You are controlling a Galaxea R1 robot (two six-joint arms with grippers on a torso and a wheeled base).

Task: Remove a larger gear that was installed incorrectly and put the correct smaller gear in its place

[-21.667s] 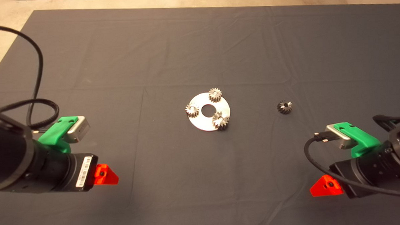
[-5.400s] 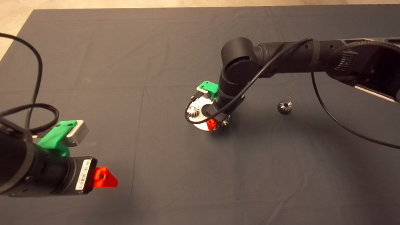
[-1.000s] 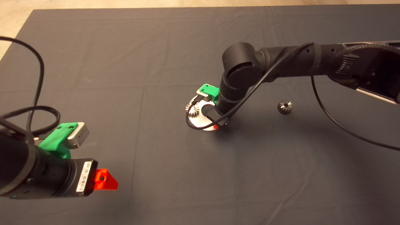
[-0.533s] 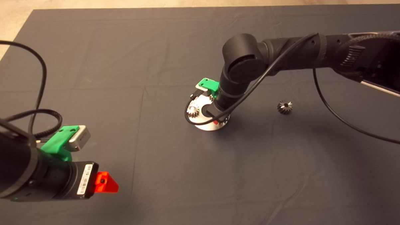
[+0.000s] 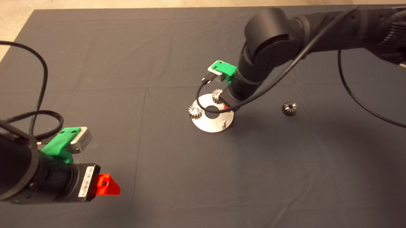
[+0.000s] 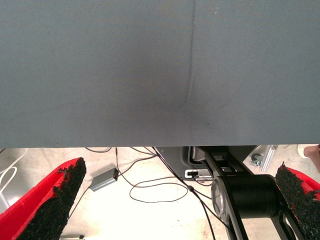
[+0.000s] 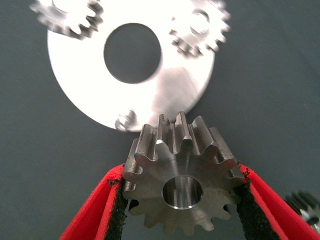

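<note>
The right gripper [image 7: 182, 200] clamps the larger gear [image 7: 182, 182] just above the round plate [image 5: 213, 125], bore axis facing the wrist camera. Its pin [image 5: 224, 121] stands bare beside 2 pale gears [image 5: 195, 111]. Removal done; the smaller gear [image 5: 289, 108] waits beyond the plate, uninstalled. The left gripper [image 6: 175, 200] idles apart, fingers spread.

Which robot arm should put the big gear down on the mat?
The right one. Its right gripper already holds the larger gear between its jaws, lifted above the round plate. The left gripper waits far off, jaws open and empty.
</note>
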